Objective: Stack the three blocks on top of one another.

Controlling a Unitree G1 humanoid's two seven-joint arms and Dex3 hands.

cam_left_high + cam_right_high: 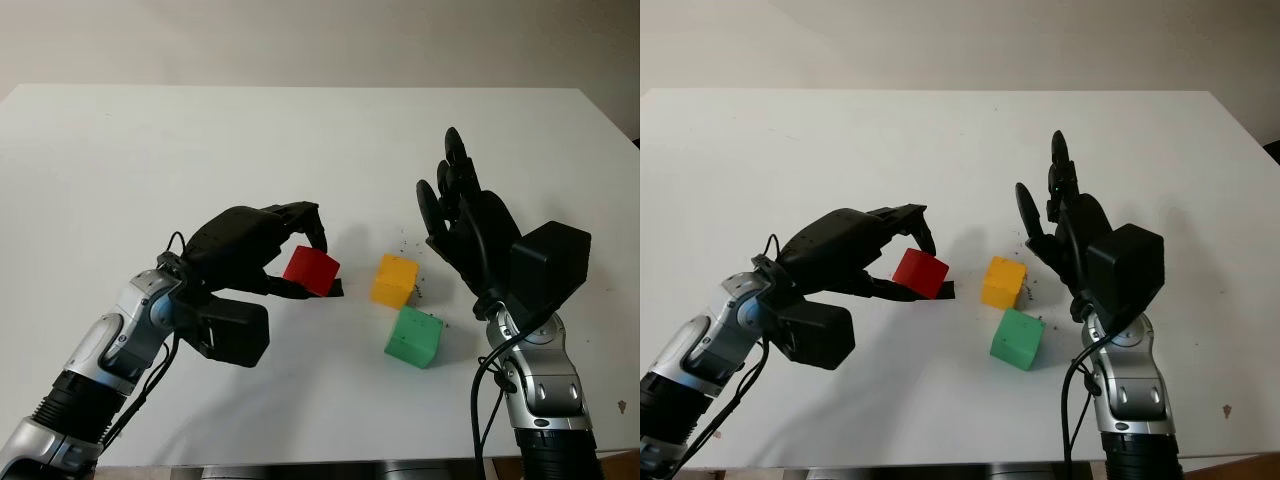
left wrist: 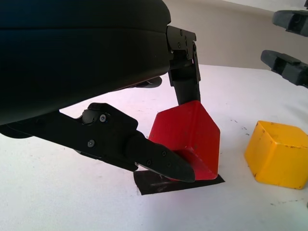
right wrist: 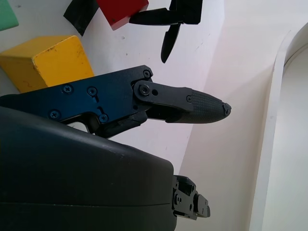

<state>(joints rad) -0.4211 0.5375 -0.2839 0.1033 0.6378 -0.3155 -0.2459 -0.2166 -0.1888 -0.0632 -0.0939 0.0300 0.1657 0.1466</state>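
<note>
Clearly the left hand [image 1: 268,250] is the one at work: its arm comes in from about seven o'clock and the black hand arches over the table [image 1: 150,150], fingers curled down around the red block [image 1: 311,270]. From the left wrist camera, one finger [image 2: 185,77] comes down onto the block's far upper edge while another [image 2: 159,161] presses along its near lower face, so the block is pinched between them. It sits tilted, one corner raised, above a small black patch [image 2: 173,182] on the table; whether its lowest edge still touches the surface is hard to tell, as the near finger covers that edge.

At about three o'clock from the red block, a little apart, stands the yellow block [image 1: 394,280]. The green block [image 1: 414,337] lies just beside the yellow one at about five o'clock from it, nearer the robot; whether the two touch cannot be made out. Dark specks are scattered on the table around the yellow block.

Meanwhile the right hand [image 1: 462,215] is held up at about three o'clock from the yellow block, open and holding nothing, fingers pointing toward twelve o'clock, its forearm rising from about five o'clock. Its wrist camera sees the yellow block partly hidden behind the hand's own shell, and the red and green blocks are cut off at the frame's edge.
</note>
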